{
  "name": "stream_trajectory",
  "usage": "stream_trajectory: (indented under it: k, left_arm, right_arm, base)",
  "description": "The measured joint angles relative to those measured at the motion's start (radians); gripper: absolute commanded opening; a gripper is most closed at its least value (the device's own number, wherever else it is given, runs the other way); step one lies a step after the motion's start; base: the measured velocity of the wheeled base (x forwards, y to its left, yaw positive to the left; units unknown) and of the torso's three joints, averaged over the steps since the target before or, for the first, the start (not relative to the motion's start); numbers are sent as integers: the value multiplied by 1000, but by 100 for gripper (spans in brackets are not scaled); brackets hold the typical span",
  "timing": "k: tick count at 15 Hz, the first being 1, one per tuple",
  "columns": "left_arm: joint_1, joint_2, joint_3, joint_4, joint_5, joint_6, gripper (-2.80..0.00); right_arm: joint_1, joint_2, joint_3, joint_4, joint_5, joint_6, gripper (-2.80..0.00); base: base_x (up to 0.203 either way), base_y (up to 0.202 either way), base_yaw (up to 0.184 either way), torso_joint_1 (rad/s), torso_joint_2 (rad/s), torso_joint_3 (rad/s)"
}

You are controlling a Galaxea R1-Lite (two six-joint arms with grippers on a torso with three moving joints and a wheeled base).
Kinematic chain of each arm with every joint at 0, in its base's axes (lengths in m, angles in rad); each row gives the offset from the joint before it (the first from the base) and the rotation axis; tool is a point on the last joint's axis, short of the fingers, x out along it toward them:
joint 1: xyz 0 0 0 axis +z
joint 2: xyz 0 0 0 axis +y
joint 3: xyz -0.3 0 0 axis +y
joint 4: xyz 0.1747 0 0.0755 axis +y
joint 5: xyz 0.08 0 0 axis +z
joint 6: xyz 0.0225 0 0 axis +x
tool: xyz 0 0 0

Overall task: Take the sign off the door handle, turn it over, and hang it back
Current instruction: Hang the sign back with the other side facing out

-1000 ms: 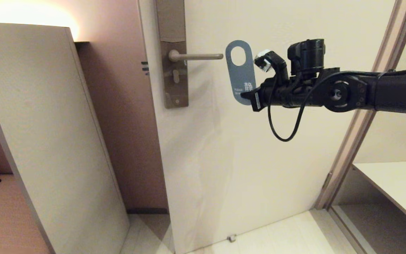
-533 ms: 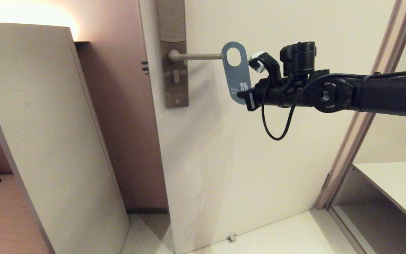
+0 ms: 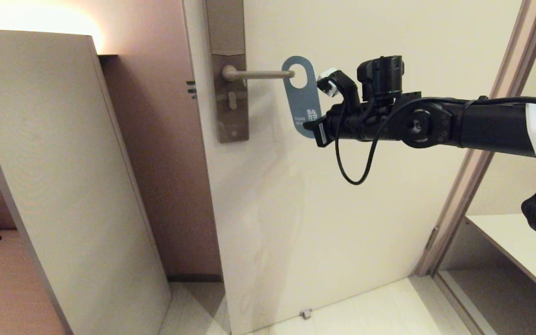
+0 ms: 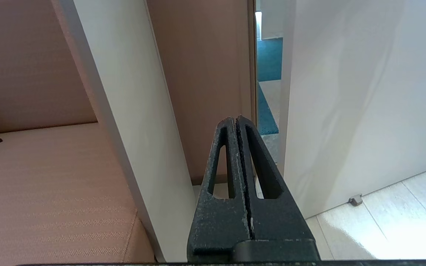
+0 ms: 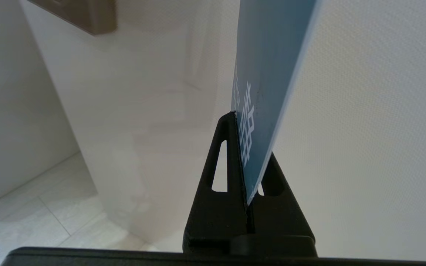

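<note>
The blue-grey door sign [image 3: 302, 101] with white lettering is held upright in front of the cream door [image 3: 324, 209]. Its oval hole sits over the tip of the metal lever handle [image 3: 256, 74]. My right gripper [image 3: 317, 130] is shut on the sign's lower end; in the right wrist view the sign [image 5: 268, 74] stands clamped between the black fingers of the right gripper [image 5: 245, 155]. My left gripper [image 4: 237, 122] is shut and empty, low down near the door's edge, out of the head view.
The brown lock plate [image 3: 230, 93] carries the handle. A tall cream panel [image 3: 54, 186] leans at the left. A door frame [image 3: 482, 153] and a white shelf [image 3: 524, 242] are at the right. The tiled floor [image 3: 365, 307] has a small door stop [image 3: 305, 314].
My right gripper has carried the sign to the left, from clear of the handle's tip until the hole slid over the tip of the lever.
</note>
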Motion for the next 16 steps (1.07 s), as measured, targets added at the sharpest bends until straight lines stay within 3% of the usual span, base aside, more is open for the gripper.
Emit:
stream_trajectory:
  k: [7,12,16]
  left_arm:
    - [0,0,0,0,0,0,-280]
    - [0,0,0,0,0,0,-280]
    - [0,0,0,0,0,0,-280]
  right_arm:
    - [45,-5,-6,0,1,-75,-280]
    - [88,-22,-2,2,-63,-74,-280]
    - [121,-37,-2,0,-64,-73,-280]
  base:
    - [0,0,0,0,0,0]
    - [0,0,0,0,0,0]
    - [0,0,0,0,0,0]
